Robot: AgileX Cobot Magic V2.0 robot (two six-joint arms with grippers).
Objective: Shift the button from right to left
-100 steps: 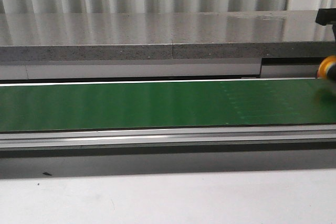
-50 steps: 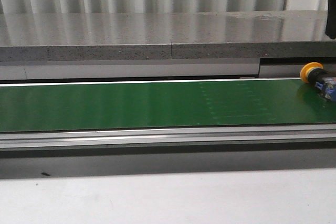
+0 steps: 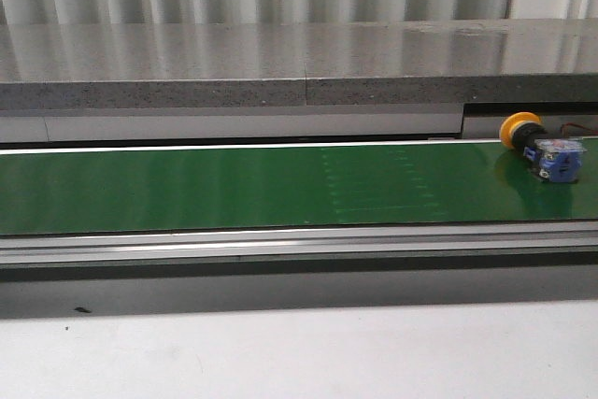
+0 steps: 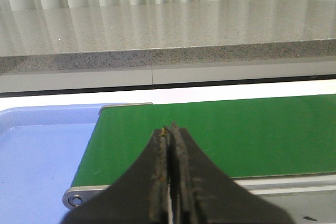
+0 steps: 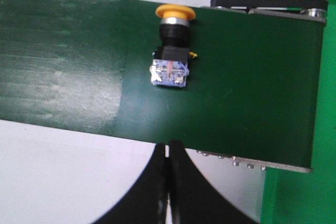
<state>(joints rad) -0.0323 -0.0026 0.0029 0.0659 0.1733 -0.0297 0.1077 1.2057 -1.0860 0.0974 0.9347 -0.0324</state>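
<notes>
The button (image 5: 171,51) lies on its side on the green belt (image 5: 63,61), loose, nothing holding it. Likely light, rigid plastic and metal, not fragile. The round yellow cap (image 5: 175,11) would probably roll or slip between the fingers; the boxy blue-grey contact block (image 5: 168,74) has flat faces, so that is my pick for a hold, squeezing across its sides. The black neck between cap and block is a second option.

Right hand (image 5: 167,153) is clenched, jaws pressed together, empty. In the right wrist view the button sits ahead of the fingertips and apart from them, roughly in line with them, block end nearer the hand, cap pointing away. The hand would need to release before closing on it.

Left hand (image 4: 169,132) is also clenched and empty, over the belt's end by a pale blue tray (image 4: 31,150); no button in its view.
</notes>
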